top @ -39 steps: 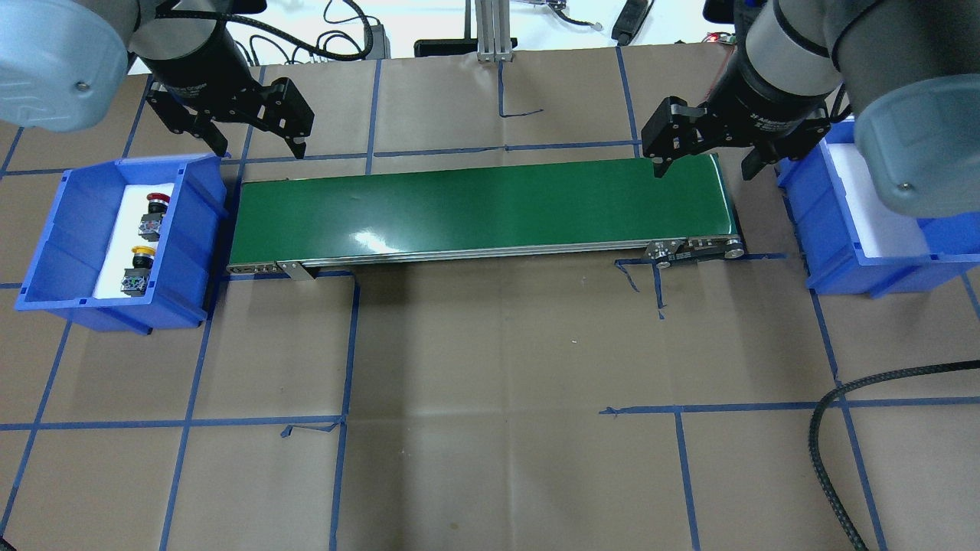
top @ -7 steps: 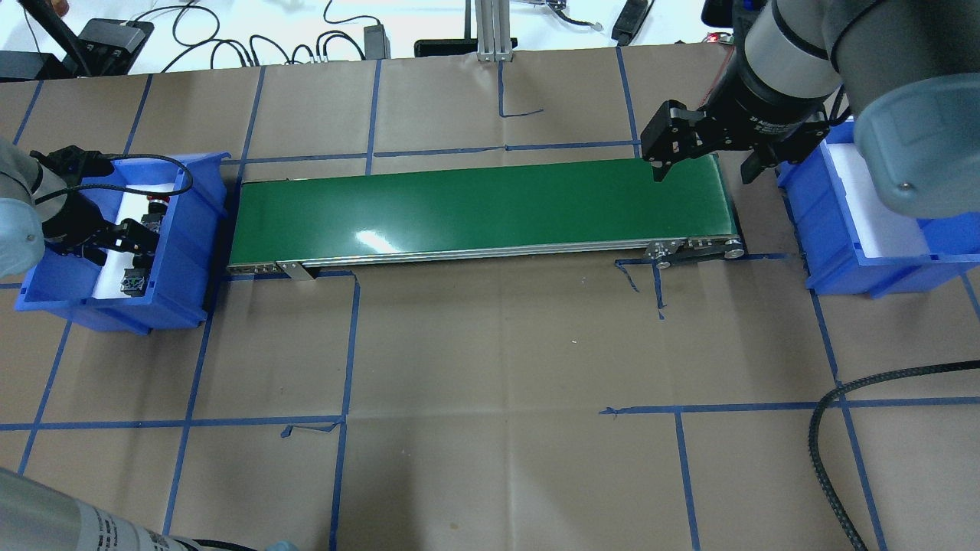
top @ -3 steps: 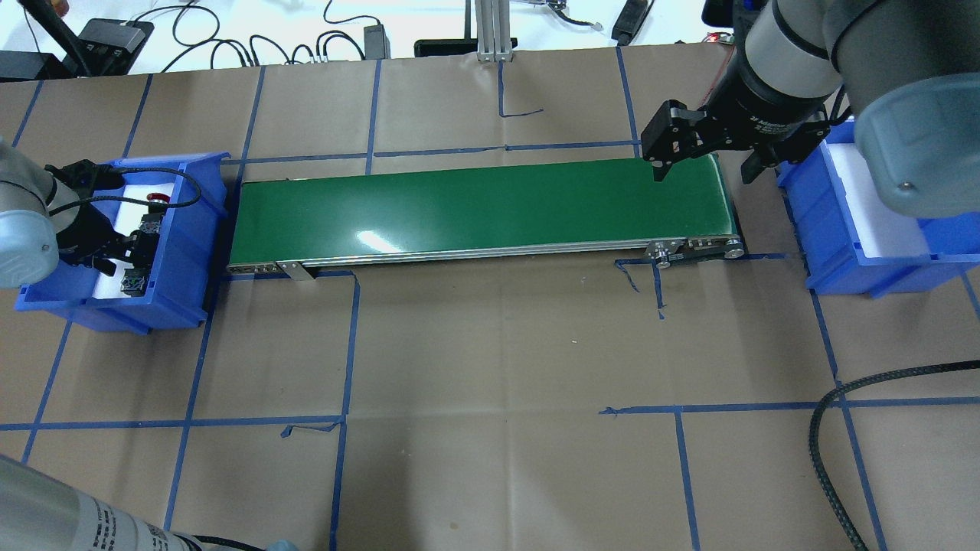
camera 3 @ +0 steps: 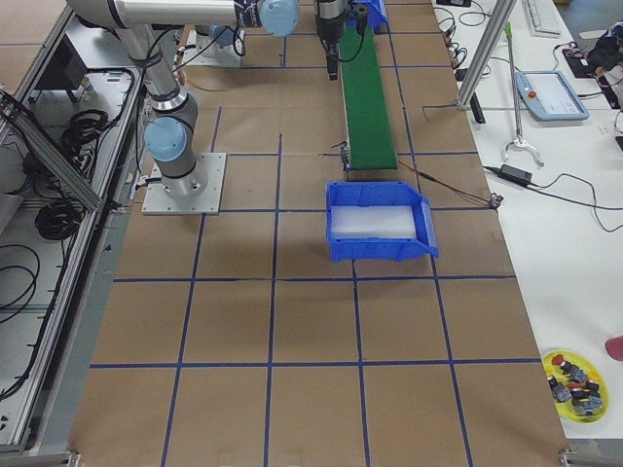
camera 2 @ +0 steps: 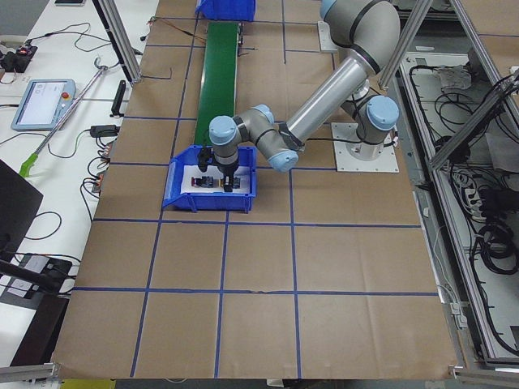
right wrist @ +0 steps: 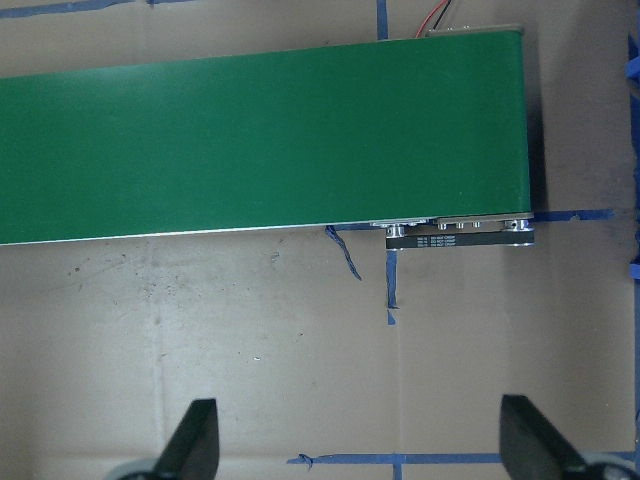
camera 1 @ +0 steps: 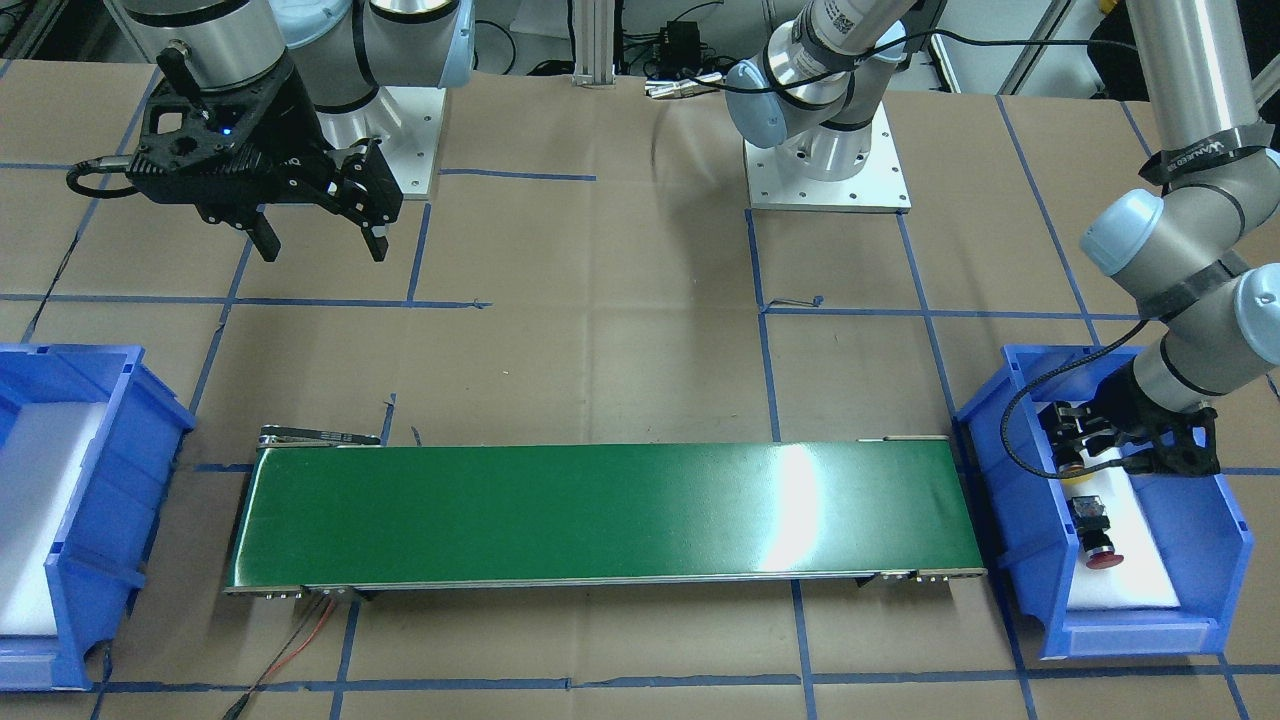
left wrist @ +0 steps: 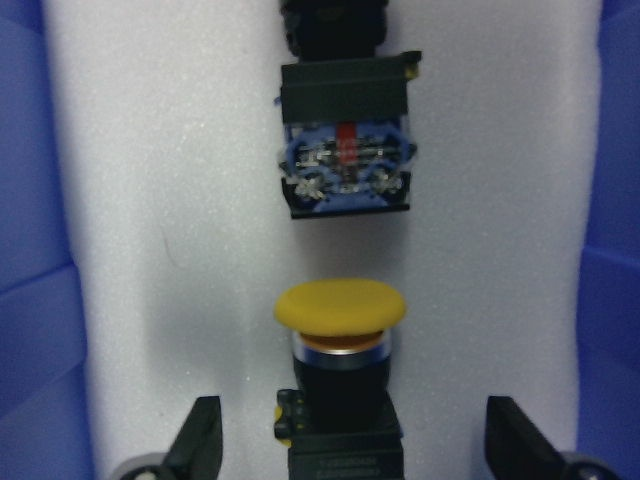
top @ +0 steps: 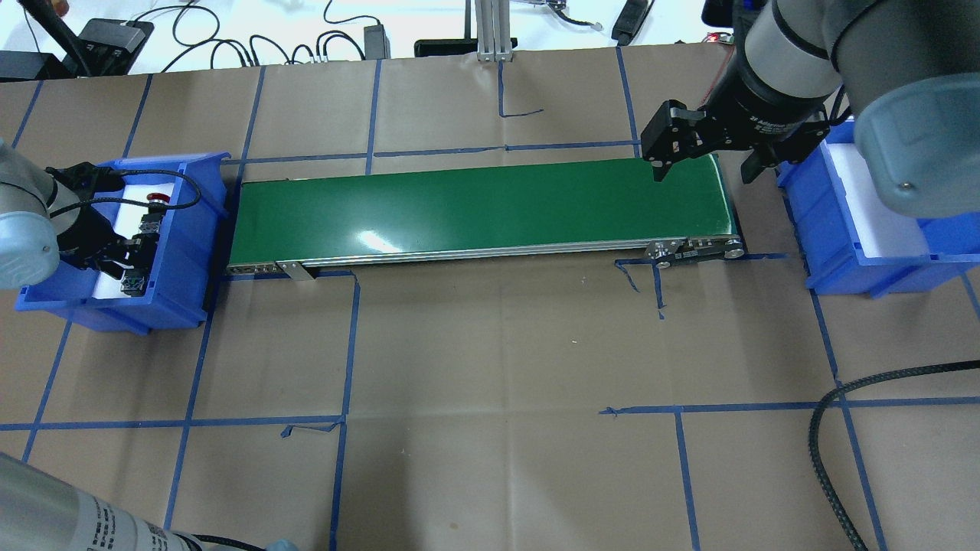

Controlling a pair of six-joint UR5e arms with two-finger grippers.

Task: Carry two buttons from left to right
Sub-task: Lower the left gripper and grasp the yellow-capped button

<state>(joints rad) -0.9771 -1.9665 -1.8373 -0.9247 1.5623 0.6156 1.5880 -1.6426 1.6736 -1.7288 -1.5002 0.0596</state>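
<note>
Yellow-capped button [left wrist: 340, 310] lower centre of left wrist view, long axis vertical, flanked by fingers of spread, empty left gripper [left wrist: 355, 438].

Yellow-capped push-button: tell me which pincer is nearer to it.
Left. The left pincer straddles the yellow-capped push-button inside the blue bin; the right pincer hangs near the far end of the green conveyor belt.

Lighting bright and even, from overhead. Glare patch on the green belt [top: 459, 207]; soft shadow along one long edge. Left wrist view slightly soft at the yellow button [left wrist: 340, 308], white foam [left wrist: 180, 200] near washed out.
</note>
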